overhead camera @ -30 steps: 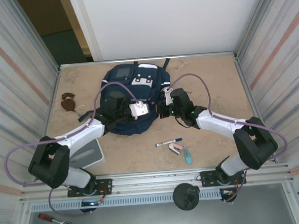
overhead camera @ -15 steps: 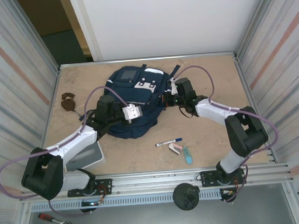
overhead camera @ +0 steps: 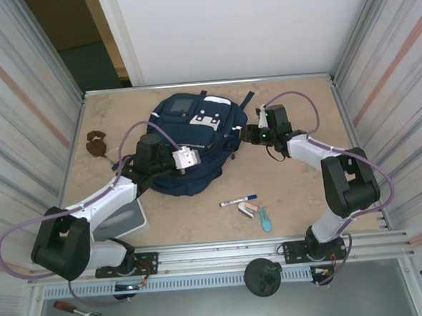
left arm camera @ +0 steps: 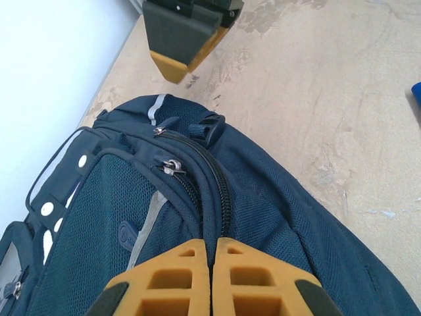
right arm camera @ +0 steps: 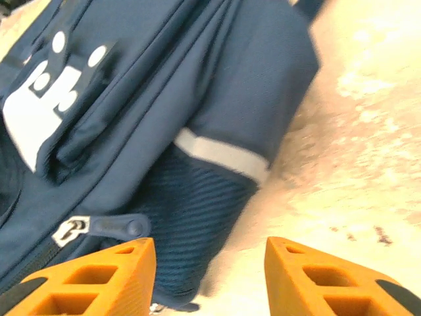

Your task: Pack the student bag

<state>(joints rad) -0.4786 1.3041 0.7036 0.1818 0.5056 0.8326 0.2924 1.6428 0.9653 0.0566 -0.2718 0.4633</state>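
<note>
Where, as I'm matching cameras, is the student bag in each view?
Top external: student bag at back centre-left of the table.
Left wrist: student bag covers the lower left.
Right wrist: student bag covers the upper left.
Shared landmark: its white dotted patch.

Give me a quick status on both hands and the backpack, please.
Left hand shut, at the zipper of the student bag. Right hand open, beside its side pocket. Marker loose on table, nothing blocking.
</note>
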